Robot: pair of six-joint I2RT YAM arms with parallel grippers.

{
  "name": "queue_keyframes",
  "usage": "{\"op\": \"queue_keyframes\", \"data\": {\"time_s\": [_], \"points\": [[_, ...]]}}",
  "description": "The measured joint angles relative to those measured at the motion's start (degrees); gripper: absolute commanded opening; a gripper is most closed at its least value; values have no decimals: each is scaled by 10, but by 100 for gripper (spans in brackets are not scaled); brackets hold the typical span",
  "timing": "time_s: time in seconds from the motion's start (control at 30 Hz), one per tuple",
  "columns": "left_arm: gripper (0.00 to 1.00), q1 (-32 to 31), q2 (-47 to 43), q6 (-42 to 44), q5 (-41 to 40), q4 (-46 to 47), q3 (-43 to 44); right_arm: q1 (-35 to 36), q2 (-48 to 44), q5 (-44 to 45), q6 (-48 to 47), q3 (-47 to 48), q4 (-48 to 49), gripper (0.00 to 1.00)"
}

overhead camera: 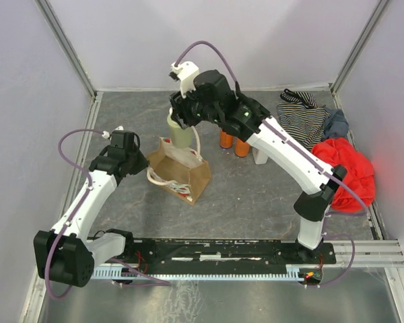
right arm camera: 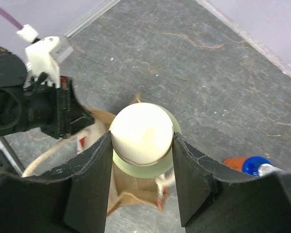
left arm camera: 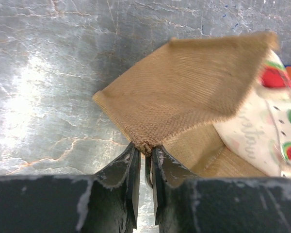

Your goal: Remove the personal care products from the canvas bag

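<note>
**Canvas bag**: tan-brown woven tote standing left of centre on the table, mouth up. One cream looped handle spills over the near-left side; the other stands up at the far side.
- Print: a white panel with red-and-green fruit motifs and a line of cursive script, too blurred to read in the left wrist view.
- One woven corner is nipped between the almost-closed jaws of the left gripper.

**Pale-green cylinder**: cream cap, upright, directly over the bag's mouth. It is clamped on both sides of the cap by the right gripper. Whether its base is clear of the rim cannot be told. No label is visible.

**Orange pump bottles**: two, blue tops, standing side by side just right of the bag and out of it. The right arm passes above and beside them. One shows at the lower right of the right wrist view.

**White flat bottle**: next to the orange pair, partly hidden by the right arm.

**Cloths, far right:** striped garment, grey-blue cloth and red cloth, all well apart from the bag.

**Surface:** table, dark grey with a cracked mottled pattern.

**Room:** pale lilac walls and metal corner posts.
</note>
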Motion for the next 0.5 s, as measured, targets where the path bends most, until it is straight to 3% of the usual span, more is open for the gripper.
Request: {"op": "queue_keyframes", "data": {"time_s": [0.33, 0.5], "points": [[22, 14, 23, 29, -52, -59, 51, -60, -33, 2, -10, -1, -14, 44], [22, 29, 24, 39, -71, -70, 63, -78, -94, 14, -15, -64, -1, 44]]}}
